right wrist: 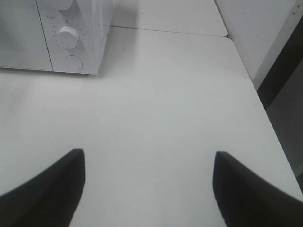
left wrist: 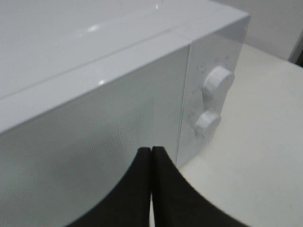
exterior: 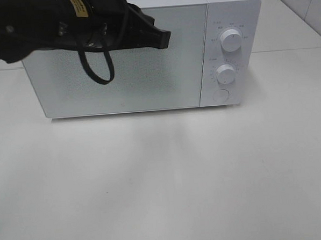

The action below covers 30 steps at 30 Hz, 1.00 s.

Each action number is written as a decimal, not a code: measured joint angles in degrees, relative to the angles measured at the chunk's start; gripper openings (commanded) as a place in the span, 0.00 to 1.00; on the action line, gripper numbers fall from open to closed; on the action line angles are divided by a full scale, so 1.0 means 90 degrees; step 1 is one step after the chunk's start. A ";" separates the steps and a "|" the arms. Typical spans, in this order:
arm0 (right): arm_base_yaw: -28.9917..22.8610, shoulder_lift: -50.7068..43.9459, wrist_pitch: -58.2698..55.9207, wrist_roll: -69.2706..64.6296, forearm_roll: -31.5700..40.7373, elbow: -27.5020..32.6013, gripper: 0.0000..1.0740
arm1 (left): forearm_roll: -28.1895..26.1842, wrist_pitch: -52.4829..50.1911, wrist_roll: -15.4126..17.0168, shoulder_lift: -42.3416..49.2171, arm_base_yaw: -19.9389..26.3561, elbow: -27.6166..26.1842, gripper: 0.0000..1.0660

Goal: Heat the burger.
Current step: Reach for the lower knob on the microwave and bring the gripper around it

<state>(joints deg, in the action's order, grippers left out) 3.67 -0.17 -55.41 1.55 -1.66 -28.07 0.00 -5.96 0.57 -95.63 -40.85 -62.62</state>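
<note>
Exterior high view shows a white microwave (exterior: 125, 62) standing at the far edge of a pale counter (exterior: 164, 184), with its door (exterior: 121, 84) shut. The door window is frosted grey and nothing behind it can be made out. The burger shows in none of the views, so where it lies cannot be told.

The control panel (exterior: 230, 57) is on the side of the microwave nearer the counter's right edge. It carries an upper knob (exterior: 231, 39), a lower knob (exterior: 225, 73) and a round button (exterior: 220, 95) below them.

The left claw (exterior: 164, 39) reaches in from the far left corner and hangs in front of the upper part of the door. A black cable (exterior: 96, 67) loops down from its arm across the window. In the left wrist view its two fingers are pressed flat together with nothing between them, their tips close to the door near the seam with the panel. Whether they touch the door cannot be told.

The right claw (right wrist: 149, 155) shows only in the right wrist view. Its fingers (right wrist: 57, 184) are spread wide and hold nothing. It hangs over bare counter toward the right edge, well apart from the microwave.
</note>
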 measured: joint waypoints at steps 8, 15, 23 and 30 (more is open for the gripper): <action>0.0000 0.0000 0.0000 0.0000 0.0000 0.0000 0.69 | 0.0000 0.3234 0.0000 0.0872 -0.0064 0.0000 0.07; 0.0000 0.0000 0.0000 0.0000 0.0000 0.0000 0.69 | 0.0000 0.5182 -0.0013 0.1203 -0.0064 0.0000 0.96; 0.0000 0.0000 0.0000 0.0000 0.0000 0.0000 0.69 | -0.0236 0.5844 -0.0121 0.1413 0.0395 0.0000 0.95; 0.0000 0.0000 0.0000 0.0000 0.0000 0.0000 0.69 | -0.0248 0.6742 -0.0503 0.2031 0.1572 0.0000 0.95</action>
<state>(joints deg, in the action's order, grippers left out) 3.67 -0.17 -55.41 1.55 -1.66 -28.07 -2.23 54.72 -3.95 -77.35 -26.70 -62.62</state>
